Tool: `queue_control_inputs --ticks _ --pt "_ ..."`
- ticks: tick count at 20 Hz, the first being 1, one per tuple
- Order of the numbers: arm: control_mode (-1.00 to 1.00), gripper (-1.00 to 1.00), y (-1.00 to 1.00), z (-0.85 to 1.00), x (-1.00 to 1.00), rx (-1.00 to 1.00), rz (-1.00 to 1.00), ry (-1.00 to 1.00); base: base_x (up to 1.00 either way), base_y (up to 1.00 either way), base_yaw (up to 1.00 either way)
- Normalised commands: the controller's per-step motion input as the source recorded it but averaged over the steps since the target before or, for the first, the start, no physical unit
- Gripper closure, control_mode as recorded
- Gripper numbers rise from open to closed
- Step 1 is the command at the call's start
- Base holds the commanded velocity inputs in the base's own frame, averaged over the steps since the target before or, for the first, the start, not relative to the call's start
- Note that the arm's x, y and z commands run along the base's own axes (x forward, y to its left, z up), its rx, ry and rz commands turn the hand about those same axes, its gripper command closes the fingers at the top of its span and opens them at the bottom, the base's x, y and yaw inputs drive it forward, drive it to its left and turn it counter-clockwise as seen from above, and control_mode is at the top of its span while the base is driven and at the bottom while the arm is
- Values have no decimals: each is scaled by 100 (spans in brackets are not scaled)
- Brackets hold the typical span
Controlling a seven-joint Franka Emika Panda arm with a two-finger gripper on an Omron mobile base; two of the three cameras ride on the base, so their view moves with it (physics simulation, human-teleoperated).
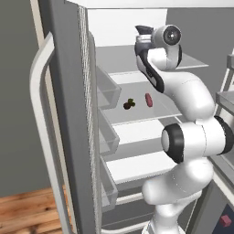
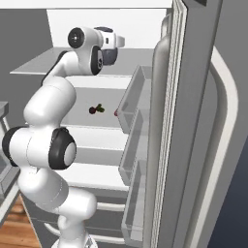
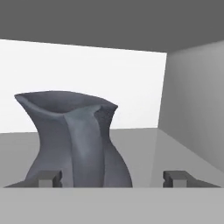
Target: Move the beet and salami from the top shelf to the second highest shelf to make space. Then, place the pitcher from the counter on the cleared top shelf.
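The arm rises in a tall S from the base, elbow bent forward, and its wrist reaches level into the open fridge [image 1: 68, 91] at the height of the top shelf [image 1: 192, 61]. In the hand view the gripper [image 3: 111, 179] points straight at the back wall, its two fingertips [image 3: 49, 178] spread wide apart and touching nothing. The pitcher [image 3: 76, 140] stands upright on the top shelf between them, nearer the left tip, its handle ridge facing the camera. It is free of the jaws.

One shelf down, the second shelf [image 1: 137, 114] holds the beet [image 1: 128, 104] and the salami [image 1: 148, 100], lying near each other but apart. The door bins [image 1: 107, 89] look bare.
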Motion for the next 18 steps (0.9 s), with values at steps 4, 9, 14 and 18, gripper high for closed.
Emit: queue_control_inputs --ticks 4,9,14,18 --pt "-100 -100 15 -2 -2 -5 6 0 0 0 0" --pt "-100 -100 23 -2 -10 -5 9 0 0 0 0" --pt "-100 -100 6 -3 -24 -1 10 0 0 0 0" --pt "-100 -100 0 0 -85 0 2 0 0 0 0"
